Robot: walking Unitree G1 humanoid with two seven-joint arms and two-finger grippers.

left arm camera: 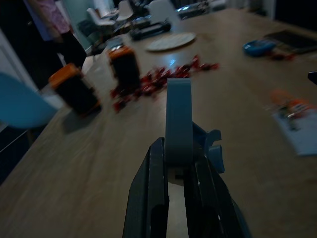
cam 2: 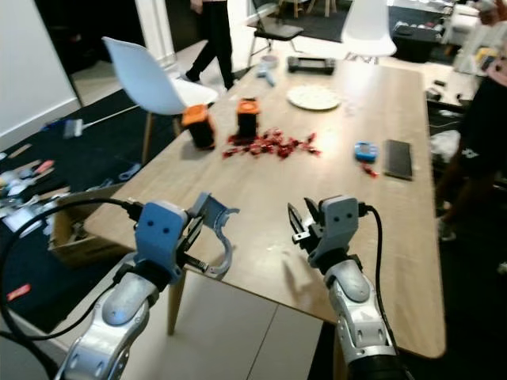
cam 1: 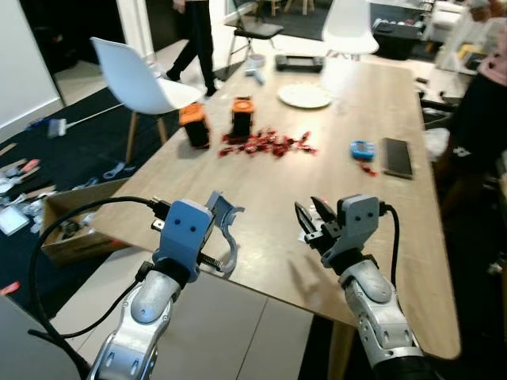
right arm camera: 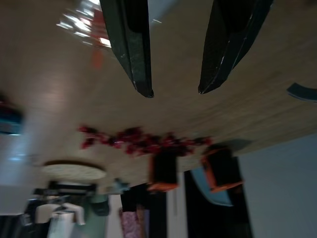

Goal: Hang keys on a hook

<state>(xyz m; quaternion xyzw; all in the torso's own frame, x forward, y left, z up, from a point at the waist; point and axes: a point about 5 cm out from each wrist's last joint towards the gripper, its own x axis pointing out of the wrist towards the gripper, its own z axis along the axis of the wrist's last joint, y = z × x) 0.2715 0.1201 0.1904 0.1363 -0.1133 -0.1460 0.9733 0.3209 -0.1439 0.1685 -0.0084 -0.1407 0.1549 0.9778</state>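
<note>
My left gripper [left arm camera: 178,154] is shut on a grey-blue plastic hook [cam 1: 226,231], held over the near edge of the wooden table [cam 1: 261,178]; the hook's curved part sticks out to the right. My right gripper [cam 1: 310,212] hovers open just above the table to the hook's right, with nothing between its fingers [right arm camera: 134,54]. A small orange-red item on a pale card [left arm camera: 293,110] lies on the table beside the right gripper; I cannot tell whether it is the keys. A blue object with a red strap [cam 1: 362,148] lies further back on the right.
Two black-and-orange blocks [cam 1: 195,125] [cam 1: 242,115], scattered red pieces [cam 1: 268,143], a white plate [cam 1: 304,96] and a dark phone [cam 1: 396,157] lie on the table. A white chair [cam 1: 139,79] stands at left. People stand behind and at right [cam 1: 483,103]. A cardboard box [cam 1: 67,226] sits on the floor.
</note>
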